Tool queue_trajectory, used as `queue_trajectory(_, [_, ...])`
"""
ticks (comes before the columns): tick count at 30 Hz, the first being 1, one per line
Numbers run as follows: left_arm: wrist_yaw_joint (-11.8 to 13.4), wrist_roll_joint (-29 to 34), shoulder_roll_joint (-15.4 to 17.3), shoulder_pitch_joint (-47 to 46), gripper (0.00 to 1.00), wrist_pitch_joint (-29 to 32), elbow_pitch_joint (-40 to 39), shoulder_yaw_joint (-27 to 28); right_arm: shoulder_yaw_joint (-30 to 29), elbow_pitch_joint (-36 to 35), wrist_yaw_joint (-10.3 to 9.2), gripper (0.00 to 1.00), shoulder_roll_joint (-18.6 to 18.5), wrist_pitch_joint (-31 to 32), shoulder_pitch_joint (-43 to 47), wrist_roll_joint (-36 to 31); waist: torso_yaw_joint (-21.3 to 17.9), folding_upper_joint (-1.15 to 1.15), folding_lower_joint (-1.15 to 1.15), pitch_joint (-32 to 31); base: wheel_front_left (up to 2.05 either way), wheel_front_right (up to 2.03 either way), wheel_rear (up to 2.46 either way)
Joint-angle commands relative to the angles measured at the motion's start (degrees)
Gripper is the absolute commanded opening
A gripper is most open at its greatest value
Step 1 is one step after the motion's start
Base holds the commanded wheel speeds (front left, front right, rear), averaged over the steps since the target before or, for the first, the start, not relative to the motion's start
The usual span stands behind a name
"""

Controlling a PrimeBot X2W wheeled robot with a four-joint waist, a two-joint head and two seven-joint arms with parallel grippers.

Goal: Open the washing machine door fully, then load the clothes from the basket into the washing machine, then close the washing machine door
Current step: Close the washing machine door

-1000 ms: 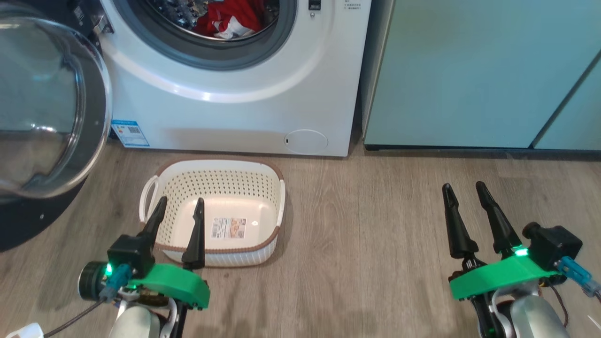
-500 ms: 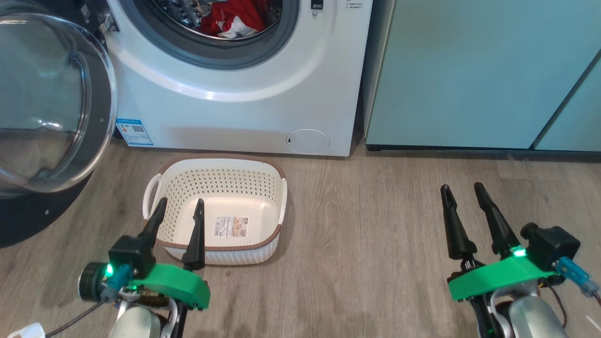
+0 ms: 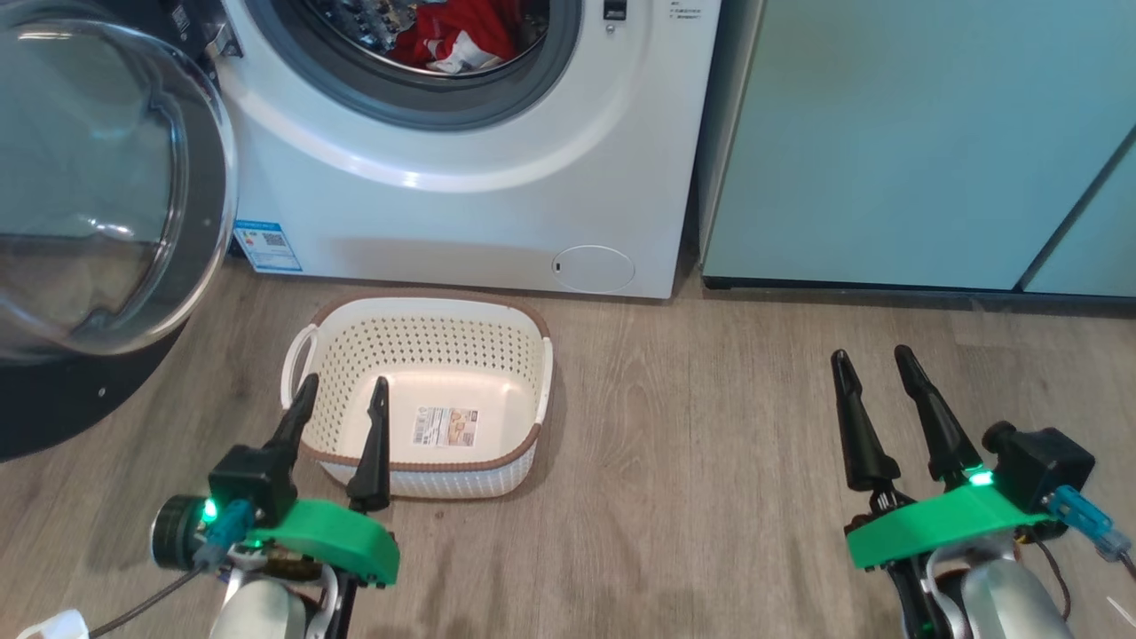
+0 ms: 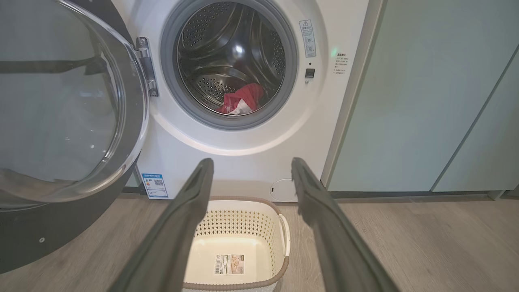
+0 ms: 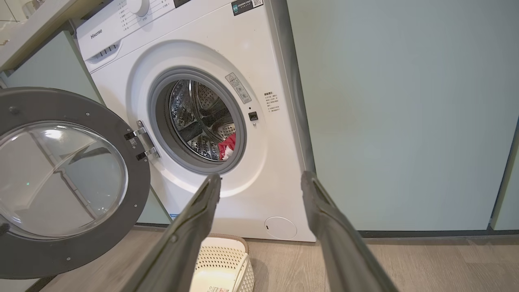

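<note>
The clothes (image 4: 241, 100), a small red bundle with a white patch, lie at the bottom of the steel drum (image 4: 227, 52). They appear at the top centre of the head view and in the middle of the left wrist view. A grey seal (image 4: 291, 81) rings the drum, set in the white front of the washing machine (image 3: 461, 213), which takes up the upper middle of the head view. The washing machine door (image 3: 98, 186) stands swung wide open at the upper left. Its clear glass bowl bulges toward the camera inside a black rim, and it hangs on a metal hinge (image 4: 144, 67). A blue label (image 3: 266, 246) and a round cap (image 3: 593, 268) sit low on the machine's front.

The basket (image 3: 426, 342) stands on the wood-look floor (image 3: 710, 444) just in front of the machine. It is cream with a brown rim, and its bare bottom carries a paper sticker (image 3: 445, 426). Pale teal cabinets (image 3: 887, 133) occupy the upper right.

My left claw (image 3: 345, 382) is at the lower left, fingers spread wide and holding nothing. Their tips overlap the basket's near left corner in the picture. My right claw (image 3: 871, 353) is at the lower right over bare floor, well apart from the basket, also spread wide and empty.
</note>
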Motion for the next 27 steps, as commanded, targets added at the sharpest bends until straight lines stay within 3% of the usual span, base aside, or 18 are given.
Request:
queue_trajectory(1, [-0.16, 0.55, 0.17, -2.53, 1.00, -0.29, -1.73, 1.12, 1.11, -2.17, 0.00, 1.00, -0.11, -0.53, -1.22, -0.10, 0.87, 0.00, 0.00, 0.41, 0.00, 0.00, 0.00])
queue_trajectory(9, [0.26, -0.08, 0.17, -4.47, 1.00, -0.29, -1.82, -0.47, 0.47, -4.84, 0.00, 1.00, -0.08, -0.53, -1.15, -0.08, 7.30, 0.00, 0.00, 3.37, 0.00, 0.00, 0.00])
queue_trajectory(18, [1.08, -0.84, 0.17, -5.09, 1.00, -0.29, -2.76, -0.12, 1.08, -6.27, 0.00, 1.00, -0.82, -0.53, -2.18, -0.04, 18.68, 0.00, 0.00, 5.91, 0.00, 0.00, 0.00])
queue_trajectory(27, [0.91, -0.21, 0.17, -3.82, 1.00, -0.29, -2.70, 0.28, 1.93, -6.22, 0.00, 1.00, -0.58, -0.53, -1.70, 0.80, 30.21, 0.00, 0.00, 3.30, 0.00, 0.00, 0.00])
